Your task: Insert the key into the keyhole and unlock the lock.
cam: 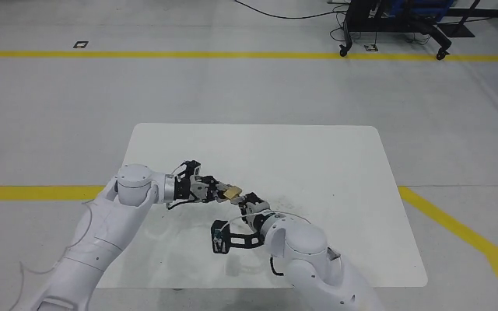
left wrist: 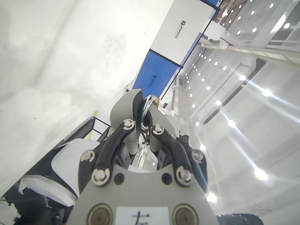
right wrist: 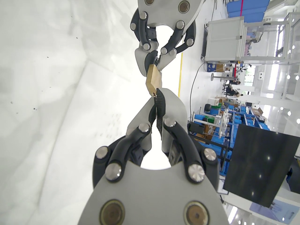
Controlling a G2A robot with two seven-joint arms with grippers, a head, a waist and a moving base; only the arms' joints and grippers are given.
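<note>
A small brass lock (cam: 231,191) hangs in the air over the white table (cam: 327,163), between my two grippers. My left gripper (cam: 212,189) is shut on its silver shackle (left wrist: 145,111), which shows between the pads in the left wrist view. In the right wrist view the lock (right wrist: 153,79) points its lower end at my right gripper (right wrist: 157,95). That gripper is shut, with its fingertips right against the lock's keyhole end. The key lies almost wholly hidden between the pads; only a tiny dark tip (right wrist: 154,94) shows at the lock. From above, my right gripper (cam: 246,202) comes up from the near side.
Both grippers are over the table's middle, slightly to the left, above its surface. Beyond the table lies grey floor with yellow lines (cam: 233,54), and a black wheeled cart (cam: 397,23) stands far back on the right.
</note>
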